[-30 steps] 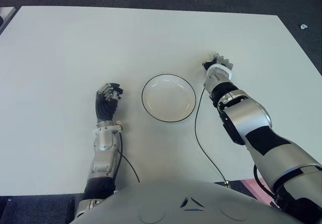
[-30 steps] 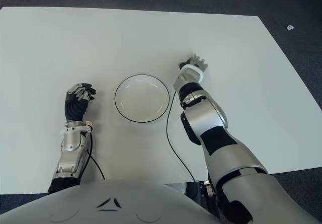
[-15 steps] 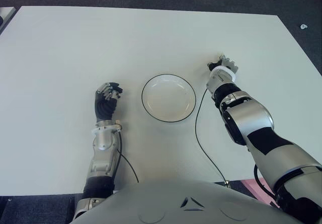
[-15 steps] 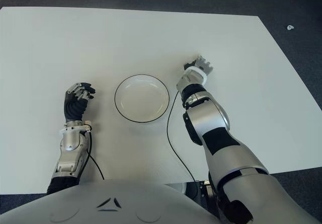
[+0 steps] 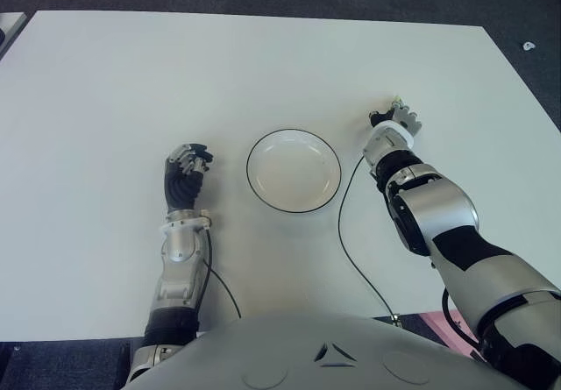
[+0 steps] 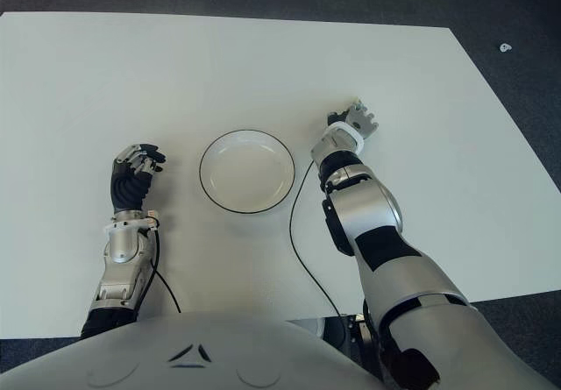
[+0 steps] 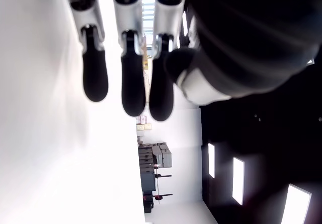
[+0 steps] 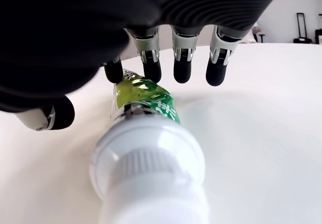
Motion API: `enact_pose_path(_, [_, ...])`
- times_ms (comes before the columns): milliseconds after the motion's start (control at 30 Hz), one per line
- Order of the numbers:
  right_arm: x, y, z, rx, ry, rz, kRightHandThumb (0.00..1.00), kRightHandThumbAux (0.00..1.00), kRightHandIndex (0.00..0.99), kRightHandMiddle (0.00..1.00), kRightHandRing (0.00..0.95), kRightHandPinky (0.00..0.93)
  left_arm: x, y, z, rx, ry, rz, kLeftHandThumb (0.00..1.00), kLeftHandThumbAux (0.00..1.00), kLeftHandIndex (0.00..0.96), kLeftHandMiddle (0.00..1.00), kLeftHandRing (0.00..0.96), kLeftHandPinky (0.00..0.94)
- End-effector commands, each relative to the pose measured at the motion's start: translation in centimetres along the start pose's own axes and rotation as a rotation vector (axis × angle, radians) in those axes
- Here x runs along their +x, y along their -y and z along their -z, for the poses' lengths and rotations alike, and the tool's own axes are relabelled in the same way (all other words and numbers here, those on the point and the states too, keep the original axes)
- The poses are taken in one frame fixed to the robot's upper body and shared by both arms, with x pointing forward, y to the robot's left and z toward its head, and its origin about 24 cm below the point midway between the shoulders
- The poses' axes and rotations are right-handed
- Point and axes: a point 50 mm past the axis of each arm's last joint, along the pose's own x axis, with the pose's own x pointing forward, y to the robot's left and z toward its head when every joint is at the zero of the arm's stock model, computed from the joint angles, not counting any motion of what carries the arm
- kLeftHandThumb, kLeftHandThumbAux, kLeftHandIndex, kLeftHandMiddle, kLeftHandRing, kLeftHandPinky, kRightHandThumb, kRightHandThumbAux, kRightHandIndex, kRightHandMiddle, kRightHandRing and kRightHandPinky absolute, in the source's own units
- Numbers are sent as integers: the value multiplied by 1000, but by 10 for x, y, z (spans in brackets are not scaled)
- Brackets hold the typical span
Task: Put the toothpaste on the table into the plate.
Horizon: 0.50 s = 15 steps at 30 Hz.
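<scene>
The toothpaste (image 8: 143,105), a green tube with a white cap, lies on the white table (image 5: 131,83) right under my right hand's palm in the right wrist view. My right hand (image 5: 394,117) hovers to the right of the plate, its fingers (image 8: 182,65) spread over the tube and the thumb (image 8: 59,114) beside it, not closed around it. The eye views hide the tube beneath that hand. The white plate (image 5: 294,171) with a dark rim sits at the table's middle and holds nothing. My left hand (image 5: 187,169) shows to the left of the plate, fingers relaxed and holding nothing.
A thin black cable (image 5: 346,232) runs from my right wrist down past the plate's right side to the table's near edge. Dark floor surrounds the table.
My right hand has shifted a little to the right, away from the plate. The left hand and the plate have stayed put.
</scene>
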Motion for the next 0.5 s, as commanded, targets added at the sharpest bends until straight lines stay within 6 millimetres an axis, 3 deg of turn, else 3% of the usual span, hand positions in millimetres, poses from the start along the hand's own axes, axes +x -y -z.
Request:
enact_pose_path(33, [-1, -18, 14, 57, -6, -18, 561, 258, 0, 0, 0, 0, -14, -7, 22, 30, -120, 1, 711, 719, 433, 515, 498, 504])
enact_pose_path(500, [-5, -18, 11, 161, 174, 212, 625, 198, 0, 0, 0, 0, -13, -6, 22, 34, -121, 3, 711, 719, 432, 512, 501, 506])
